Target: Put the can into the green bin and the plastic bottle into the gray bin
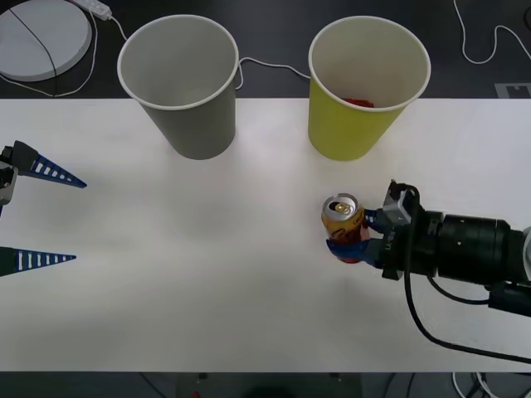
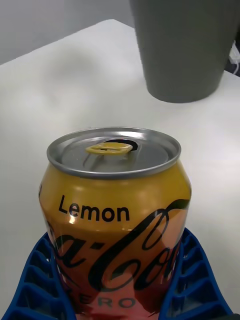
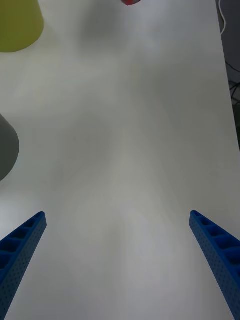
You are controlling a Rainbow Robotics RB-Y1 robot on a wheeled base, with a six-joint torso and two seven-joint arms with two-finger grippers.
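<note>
Now R tool point(image 1: 353, 236) clamps can point(image 1: 343, 217) upright; L tool point(image 1: 50, 217) spread, idle.

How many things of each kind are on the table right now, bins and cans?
Bins: 2, the gray bin and the green bin.
Cans: 1, the can, upright in the right gripper.
Total: 3.
</note>
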